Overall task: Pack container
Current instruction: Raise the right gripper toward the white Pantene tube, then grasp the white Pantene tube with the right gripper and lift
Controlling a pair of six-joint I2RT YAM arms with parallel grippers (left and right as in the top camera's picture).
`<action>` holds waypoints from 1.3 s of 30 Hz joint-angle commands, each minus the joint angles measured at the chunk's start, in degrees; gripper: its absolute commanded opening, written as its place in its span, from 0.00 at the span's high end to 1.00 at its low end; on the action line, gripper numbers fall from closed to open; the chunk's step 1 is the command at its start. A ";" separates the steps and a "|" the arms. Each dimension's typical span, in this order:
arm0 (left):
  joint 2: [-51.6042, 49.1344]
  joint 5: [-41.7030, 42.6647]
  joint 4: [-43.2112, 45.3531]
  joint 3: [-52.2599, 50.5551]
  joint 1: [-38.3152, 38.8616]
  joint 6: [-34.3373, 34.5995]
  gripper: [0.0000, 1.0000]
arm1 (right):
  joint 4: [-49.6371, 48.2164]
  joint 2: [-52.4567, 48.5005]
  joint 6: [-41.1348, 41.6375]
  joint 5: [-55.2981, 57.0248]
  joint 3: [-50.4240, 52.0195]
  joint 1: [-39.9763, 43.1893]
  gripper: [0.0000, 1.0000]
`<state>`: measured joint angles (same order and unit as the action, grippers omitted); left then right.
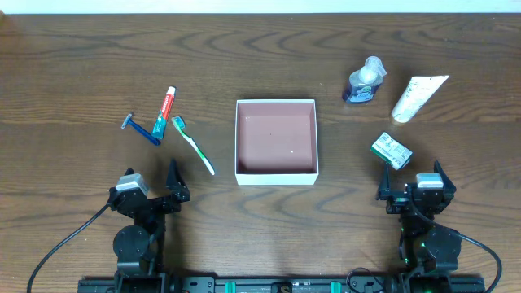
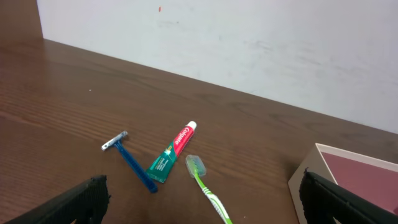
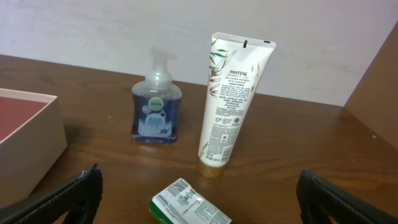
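Note:
The container (image 1: 275,175), a square white-walled box with a reddish-brown floor, sits empty mid-table; its corner shows in the left wrist view (image 2: 348,163) and right wrist view (image 3: 37,134). Left of it lie a blue razor (image 1: 142,128), a toothpaste tube (image 1: 165,111) and a green toothbrush (image 1: 193,145). Right of it are a blue soap pump bottle (image 1: 364,81), a white Pantene tube (image 1: 418,97) and a green-and-white packet (image 1: 391,150). My left gripper (image 1: 153,194) is open and empty near the front edge. My right gripper (image 1: 413,185) is open and empty just in front of the packet.
The dark wood table (image 1: 81,73) runs to a white wall at the back. Black cables (image 1: 57,248) trail from both grippers to the front edge.

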<state>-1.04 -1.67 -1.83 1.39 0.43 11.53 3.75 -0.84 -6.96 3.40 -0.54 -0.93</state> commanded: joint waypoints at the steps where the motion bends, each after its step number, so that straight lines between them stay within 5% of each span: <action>1: -0.31 -0.48 -2.23 -1.16 0.02 -1.20 0.02 | -0.57 0.42 -0.85 1.88 0.22 0.28 0.01; 9: -0.31 -0.48 -2.23 -1.16 0.02 -1.20 0.02 | -2.62 0.07 3.67 -7.61 -1.40 0.22 0.01; 14: -0.31 -0.48 -2.23 -1.16 0.02 -1.20 0.02 | -3.67 -5.97 3.69 -8.39 -10.86 0.22 0.01; 19: -0.31 -0.48 -2.23 -1.16 0.02 -1.20 0.02 | 1.18 -22.73 3.74 -11.39 -29.46 0.22 0.01; 26: -0.31 -0.48 -2.23 -1.16 0.02 -1.20 0.02 | 32.63 -52.94 3.63 -11.34 -65.13 0.22 0.01; 29: -0.31 -0.48 -2.23 -1.16 0.02 -1.20 0.02 | 38.80 -62.55 3.78 -11.39 -75.56 0.22 0.01; 34: -0.31 -0.48 -2.23 -1.16 0.02 -1.20 0.02 | 35.71 -70.34 6.23 -11.61 -79.28 0.31 0.01; 39: -0.31 -0.46 -2.23 -1.16 0.02 -1.18 0.02 | 33.46 -74.53 18.53 -9.35 -79.28 3.04 0.01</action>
<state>-1.37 -1.67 -1.98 1.48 0.43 11.53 37.36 -73.93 2.33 -7.70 -78.67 0.10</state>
